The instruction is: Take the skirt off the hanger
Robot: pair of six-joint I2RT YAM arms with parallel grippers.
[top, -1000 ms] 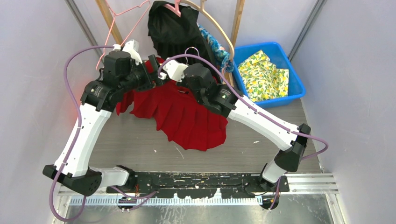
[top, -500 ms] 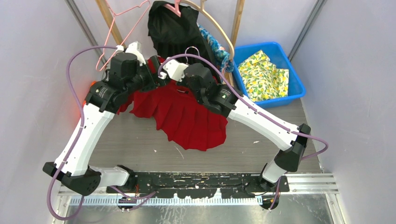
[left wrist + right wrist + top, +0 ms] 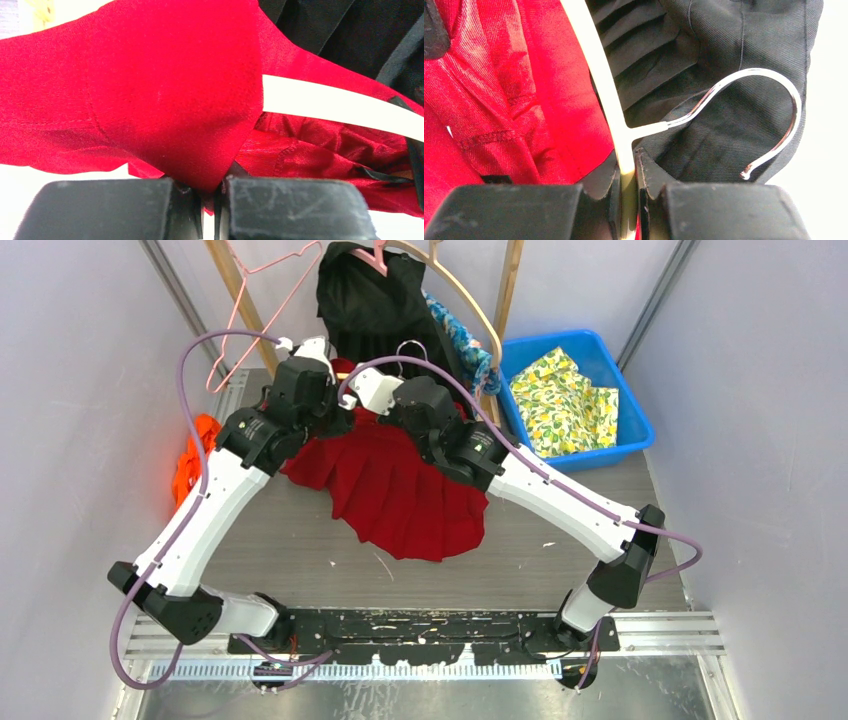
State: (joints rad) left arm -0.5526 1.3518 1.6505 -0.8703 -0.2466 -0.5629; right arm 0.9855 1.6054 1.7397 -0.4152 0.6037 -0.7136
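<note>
A red pleated skirt (image 3: 400,490) hangs above the table, its waistband on a white hanger with a chrome hook (image 3: 410,348). My left gripper (image 3: 340,412) is at the waistband's left end. In the left wrist view it (image 3: 212,195) is shut on a fold of the red skirt (image 3: 175,90), with the white hanger bar (image 3: 340,102) just beyond. My right gripper (image 3: 375,412) sits beside it. The right wrist view shows it (image 3: 626,175) shut on the hanger bar (image 3: 599,75) right below the hook (image 3: 774,95), red skirt (image 3: 499,100) to its left.
A black pleated garment (image 3: 370,300) hangs on the wooden rack (image 3: 235,280) just behind both grippers, with a pink hanger (image 3: 260,300) beside it. A blue bin (image 3: 640,430) holding yellow patterned cloth (image 3: 565,390) stands at the back right. Orange cloth (image 3: 190,455) lies at the left wall.
My left arm swung right to the skirt's waistband and its jaws closed on the red fabric. The orange cloth at the left came into view. The right arm stayed still.
</note>
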